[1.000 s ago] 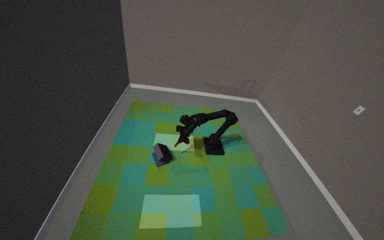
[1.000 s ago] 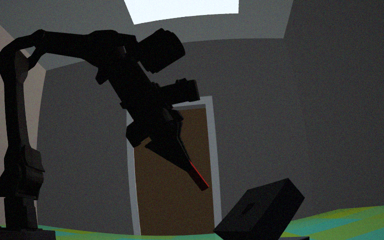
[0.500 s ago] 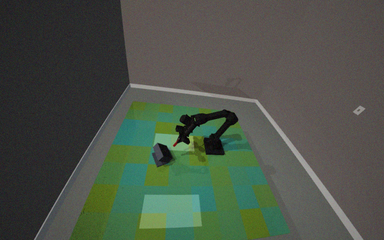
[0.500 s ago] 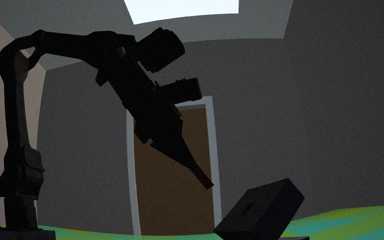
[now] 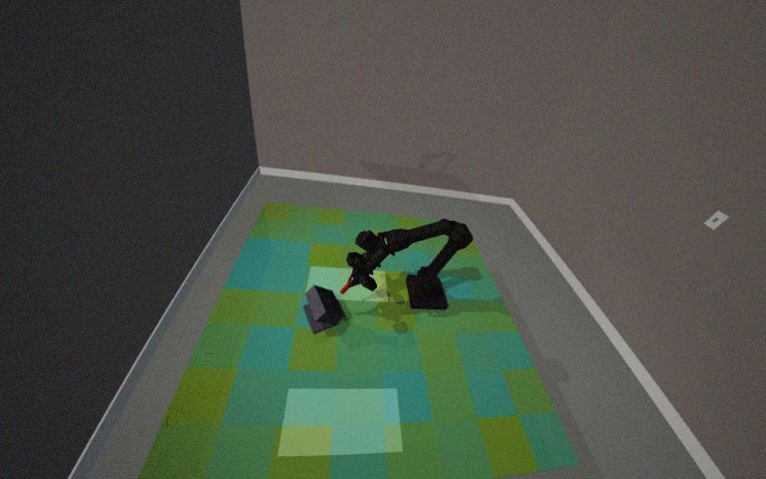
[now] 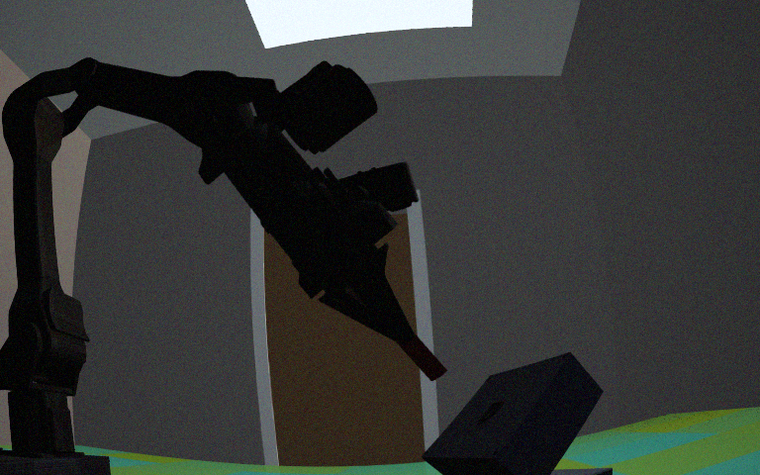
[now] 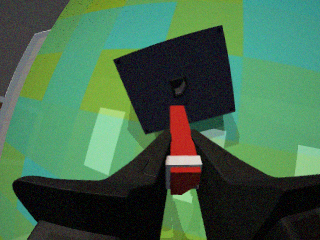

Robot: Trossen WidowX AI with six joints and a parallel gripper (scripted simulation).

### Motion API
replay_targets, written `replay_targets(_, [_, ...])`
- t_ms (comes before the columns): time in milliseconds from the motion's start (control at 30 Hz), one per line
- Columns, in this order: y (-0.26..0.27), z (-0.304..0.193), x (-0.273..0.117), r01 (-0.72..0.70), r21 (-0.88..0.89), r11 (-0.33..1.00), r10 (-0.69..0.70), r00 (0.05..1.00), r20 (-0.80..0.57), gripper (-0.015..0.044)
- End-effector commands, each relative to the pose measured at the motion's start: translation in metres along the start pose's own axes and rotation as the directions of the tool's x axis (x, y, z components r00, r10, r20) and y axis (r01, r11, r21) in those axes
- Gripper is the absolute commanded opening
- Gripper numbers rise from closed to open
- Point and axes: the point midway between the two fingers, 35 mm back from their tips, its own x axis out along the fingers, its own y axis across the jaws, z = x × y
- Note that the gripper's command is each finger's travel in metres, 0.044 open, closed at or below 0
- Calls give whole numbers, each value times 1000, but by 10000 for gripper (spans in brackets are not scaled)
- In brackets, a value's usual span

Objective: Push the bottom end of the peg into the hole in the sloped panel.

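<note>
Red in the top view, the peg (image 5: pixel 345 286) (image 6: pixel 428 361) (image 7: pixel 181 131) pointed toward the panel (image 5: pixel 324 304) (image 6: pixel 518 412) (image 7: pixel 175 80).

In the exterior view it sat above the panel, apart; it looked stiff, probably light.

In the wrist view the claw (image 5: pixel 352 279) (image 6: pixel 408 339) (image 7: pixel 179 136) was clamped on it near its white band, a sound hold; the panel's hole (image 6: pixel 492 412) (image 7: pixel 178 86) seemed unfilled.

The peg (image 5: pixel 345 286) (image 6: pixel 428 361) (image 7: pixel 179 127) is red with a white band near one end. The claw (image 5: pixel 354 279) (image 6: pixel 408 337) (image 7: pixel 179 136) is black. The sloped panel (image 5: pixel 324 302) (image 6: pixel 504 414) (image 7: pixel 175 55) is dark slate-blue, its hole (image 6: pixel 491 412) (image 7: pixel 178 86) darker. Green, teal and olive patches checker the floor covering (image 5: pixel 361 355) (image 6: pixel 700 442) (image 7: pixel 280 90). The door (image 6: pixel 341 380) is brown with a grey frame (image 6: pixel 258 346).
</note>
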Motion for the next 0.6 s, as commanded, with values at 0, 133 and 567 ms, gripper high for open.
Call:
replay_targets(0, [-1,0,5,-4,-43,999,5,1000,8,0])
replay_targets(133, [-2,1,9,-3,-85,996,5,1000,20,0])
replay_targets(567, [-5,4,21,5,-205,979,6,999,54,0])
